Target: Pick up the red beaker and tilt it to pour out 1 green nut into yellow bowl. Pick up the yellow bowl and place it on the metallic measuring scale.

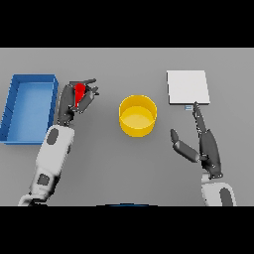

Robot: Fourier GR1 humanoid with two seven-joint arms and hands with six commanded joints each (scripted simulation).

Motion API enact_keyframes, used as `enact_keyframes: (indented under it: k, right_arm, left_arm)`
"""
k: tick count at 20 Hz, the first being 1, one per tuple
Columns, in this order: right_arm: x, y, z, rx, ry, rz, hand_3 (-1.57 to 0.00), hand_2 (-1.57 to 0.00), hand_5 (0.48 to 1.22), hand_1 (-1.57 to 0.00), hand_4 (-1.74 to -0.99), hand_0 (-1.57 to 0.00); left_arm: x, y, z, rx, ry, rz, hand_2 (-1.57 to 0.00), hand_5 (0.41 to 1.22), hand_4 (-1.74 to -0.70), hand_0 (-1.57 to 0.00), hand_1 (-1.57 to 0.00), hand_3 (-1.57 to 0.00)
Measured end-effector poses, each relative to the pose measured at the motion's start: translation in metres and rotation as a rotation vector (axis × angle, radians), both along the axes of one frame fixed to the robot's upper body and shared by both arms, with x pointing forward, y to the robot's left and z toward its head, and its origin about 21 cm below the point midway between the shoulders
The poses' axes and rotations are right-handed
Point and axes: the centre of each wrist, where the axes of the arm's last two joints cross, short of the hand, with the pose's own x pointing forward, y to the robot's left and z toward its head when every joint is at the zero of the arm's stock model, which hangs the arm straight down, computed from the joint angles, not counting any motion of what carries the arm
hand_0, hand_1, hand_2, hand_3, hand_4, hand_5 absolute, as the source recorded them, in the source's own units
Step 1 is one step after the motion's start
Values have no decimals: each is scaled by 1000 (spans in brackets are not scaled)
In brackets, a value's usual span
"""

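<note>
The red beaker (79, 93) sits inside my left hand (74, 101), whose fingers curl round it, left of the yellow bowl (138, 115). The bowl stands upright at the table's middle, and I see nothing in it. No green nut shows. The metallic measuring scale (187, 88) lies flat at the back right. My right hand (207, 146) rests just below the scale with straight fingers, one fingertip reaching up to the scale's front edge and the thumb spread toward the bowl.
A blue tray (29, 106) with raised walls lies at the far left, right beside my left forearm. Grey table (129, 168) stretches in front of the bowl between both arms.
</note>
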Motion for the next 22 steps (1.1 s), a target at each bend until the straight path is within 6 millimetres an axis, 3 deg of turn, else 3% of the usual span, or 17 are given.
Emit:
enact_keyframes:
  k: [3, 7, 13, 17, 20, 22]
  right_arm:
    - [-2, -2, -5, -16, 11, -8, 1, 1, 656, 1, -1103, 1]
    - [0, -4, -1, -24, 2, -14, 1, 1, 663, 1, -1092, 1]
    - [-1, 1, 0, -21, 9, -5, 1, 1, 670, 1, -1096, 1]
    - [1, 2, 3, -20, -9, 13, 1, 1, 692, 1, -1056, 1]
    - [-2, 0, 2, -30, -14, 13, 1, 1, 689, 1, -1068, 1]
    - [1, 0, 3, -36, -10, 8, 1, 1, 684, 1, -1066, 1]
  left_arm:
    - [7, 2, 27, 116, -36, -53, -1549, 1134, -1729, -1549, -1549, -1539]
    - [12, -4, 58, 435, -80, -160, -1560, 1132, -1735, -1559, -1560, -1555]
    - [10, -27, 73, 616, -70, -238, -1564, 1149, -1737, -1564, -1564, -1561]
    - [21, -55, 96, 938, -115, -325, -1568, 1177, -1739, -1568, -1568, -1567]
    - [27, -65, 106, 1170, -136, -408, -1569, 1199, -1740, -1569, -1570, -1569]
    - [33, -77, 115, 1320, -141, -466, -1570, 1207, -1647, -1570, -1570, -1570]
